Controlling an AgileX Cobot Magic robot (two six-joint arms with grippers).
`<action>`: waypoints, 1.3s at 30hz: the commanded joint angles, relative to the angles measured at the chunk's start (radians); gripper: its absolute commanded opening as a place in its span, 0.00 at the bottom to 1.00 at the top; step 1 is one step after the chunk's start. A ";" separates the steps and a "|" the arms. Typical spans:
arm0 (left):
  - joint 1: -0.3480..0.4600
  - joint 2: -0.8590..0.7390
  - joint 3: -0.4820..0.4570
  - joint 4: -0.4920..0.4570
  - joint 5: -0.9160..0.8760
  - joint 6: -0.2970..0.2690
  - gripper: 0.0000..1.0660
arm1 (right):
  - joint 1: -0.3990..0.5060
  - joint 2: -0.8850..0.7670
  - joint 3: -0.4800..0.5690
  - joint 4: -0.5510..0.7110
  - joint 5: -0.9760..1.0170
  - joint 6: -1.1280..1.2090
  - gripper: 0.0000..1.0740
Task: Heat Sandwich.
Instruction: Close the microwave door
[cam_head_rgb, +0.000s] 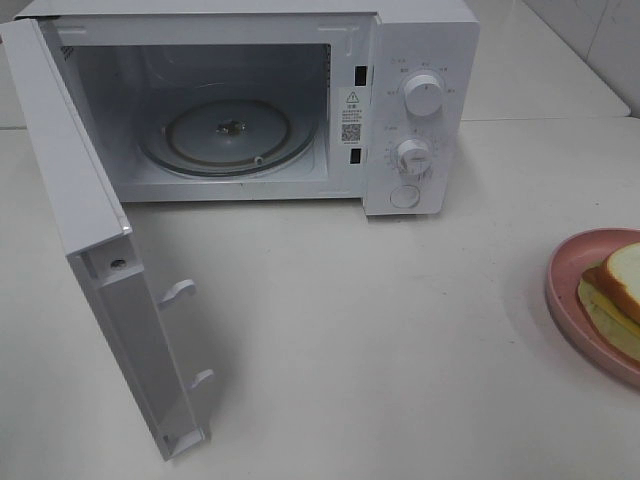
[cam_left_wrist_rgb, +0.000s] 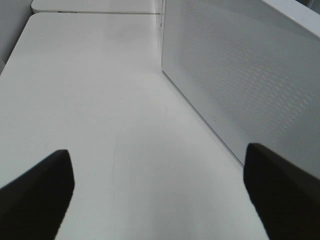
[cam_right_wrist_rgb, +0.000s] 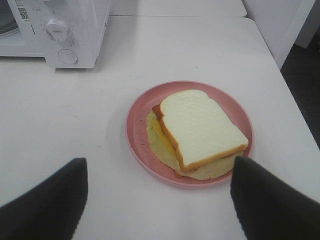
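The sandwich (cam_right_wrist_rgb: 197, 130) is laid on a pink plate (cam_right_wrist_rgb: 137, 117) at the table's right edge, right of the microwave (cam_head_rgb: 420, 100), whose door (cam_head_rgb: 80, 230) is swung open. Both the left gripper (cam_left_wrist_rgb: 160, 195) and right gripper (cam_right_wrist_rgb: 157, 200) are held wide apart, with nothing gripped.

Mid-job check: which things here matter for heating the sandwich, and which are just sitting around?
Part of the job:
- sandwich, on the pink plate
- microwave, door swung open, glass turntable bare
- timer knob

Just there:
- white table
- second table behind it
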 joint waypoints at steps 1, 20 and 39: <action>0.007 0.041 -0.006 -0.002 -0.054 0.000 0.67 | -0.007 -0.028 0.001 -0.007 -0.004 0.007 0.71; 0.003 0.278 0.197 0.001 -0.644 0.001 0.00 | -0.007 -0.028 0.001 -0.007 -0.004 0.007 0.71; 0.003 0.813 0.317 0.143 -1.471 -0.009 0.00 | -0.007 -0.028 0.001 -0.007 -0.004 0.007 0.71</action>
